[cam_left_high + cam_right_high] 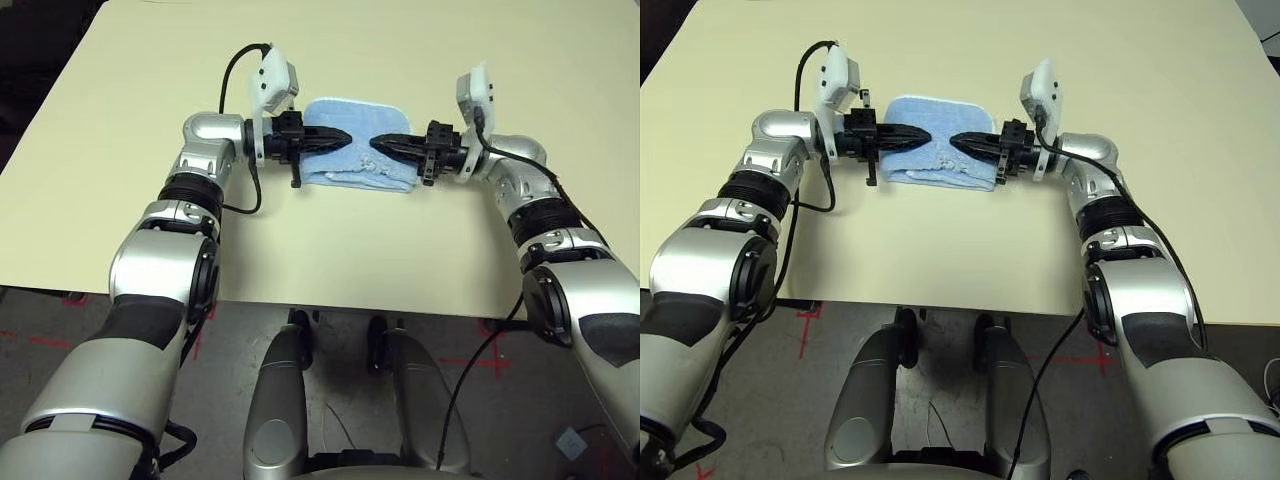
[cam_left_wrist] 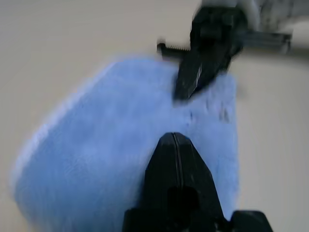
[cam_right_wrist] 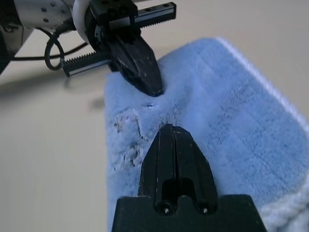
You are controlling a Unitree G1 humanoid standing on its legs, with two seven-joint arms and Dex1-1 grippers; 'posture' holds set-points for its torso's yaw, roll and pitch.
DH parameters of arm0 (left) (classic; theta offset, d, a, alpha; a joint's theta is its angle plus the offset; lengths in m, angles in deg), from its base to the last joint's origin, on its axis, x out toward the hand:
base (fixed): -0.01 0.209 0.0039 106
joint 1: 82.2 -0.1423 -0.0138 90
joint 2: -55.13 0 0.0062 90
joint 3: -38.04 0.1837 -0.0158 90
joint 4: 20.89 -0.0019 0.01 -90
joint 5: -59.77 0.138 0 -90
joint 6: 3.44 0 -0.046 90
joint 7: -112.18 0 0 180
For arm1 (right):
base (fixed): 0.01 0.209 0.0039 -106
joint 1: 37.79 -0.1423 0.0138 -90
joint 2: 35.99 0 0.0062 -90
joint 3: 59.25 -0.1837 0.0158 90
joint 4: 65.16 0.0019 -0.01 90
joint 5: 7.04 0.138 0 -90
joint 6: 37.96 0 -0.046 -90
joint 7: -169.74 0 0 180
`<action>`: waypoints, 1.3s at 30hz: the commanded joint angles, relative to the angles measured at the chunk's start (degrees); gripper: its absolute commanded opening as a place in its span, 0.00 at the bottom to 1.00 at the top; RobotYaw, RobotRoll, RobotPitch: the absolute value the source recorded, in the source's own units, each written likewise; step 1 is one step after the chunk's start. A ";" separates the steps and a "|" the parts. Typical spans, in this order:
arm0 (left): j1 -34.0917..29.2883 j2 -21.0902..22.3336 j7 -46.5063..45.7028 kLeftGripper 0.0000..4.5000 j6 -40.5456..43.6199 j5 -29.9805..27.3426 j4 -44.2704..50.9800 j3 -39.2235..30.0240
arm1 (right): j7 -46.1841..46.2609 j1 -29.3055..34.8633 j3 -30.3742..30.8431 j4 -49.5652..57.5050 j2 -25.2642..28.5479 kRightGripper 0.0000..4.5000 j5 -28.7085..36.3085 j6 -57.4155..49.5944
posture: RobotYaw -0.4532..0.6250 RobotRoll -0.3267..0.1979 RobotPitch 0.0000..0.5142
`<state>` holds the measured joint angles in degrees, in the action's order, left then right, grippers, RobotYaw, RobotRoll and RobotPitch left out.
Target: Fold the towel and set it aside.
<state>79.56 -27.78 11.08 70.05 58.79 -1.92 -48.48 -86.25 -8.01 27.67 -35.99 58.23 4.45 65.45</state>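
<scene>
While tips face over one folded towel (image 1: 355,160), two pincers, left (image 1: 345,135) and right (image 1: 376,143), both pressed together, empty.

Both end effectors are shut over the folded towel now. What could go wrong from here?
1. The left end effector and right end effector point tip to tip; moving inward may make them collide.
2. Shut tips on the towel may drag it and undo the fold.

one towel (image 1: 355,150), one table (image 1: 330,260), two tools
</scene>
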 commanded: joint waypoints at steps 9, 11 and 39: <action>-0.48 3.78 1.31 0.00 -0.79 3.24 -1.59 0.60 | -1.74 1.10 1.20 0.16 2.63 0.00 -1.65 -1.11 | 0.41 0.62 0.67; 0.87 3.44 0.93 0.00 -0.21 1.64 -1.36 -1.01 | -2.17 -0.50 -0.22 0.60 2.81 0.00 -0.09 -2.16 | 0.41 0.62 0.67; 4.09 -2.76 -12.31 0.00 6.83 2.09 -3.77 -5.19 | 15.58 -10.58 -0.43 -10.16 -1.78 0.00 -7.33 1.01 | 0.36 0.62 0.71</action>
<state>85.27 -30.93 1.16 77.05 59.12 -3.95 -54.50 -71.26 -19.12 25.96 -44.74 56.40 -1.14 66.80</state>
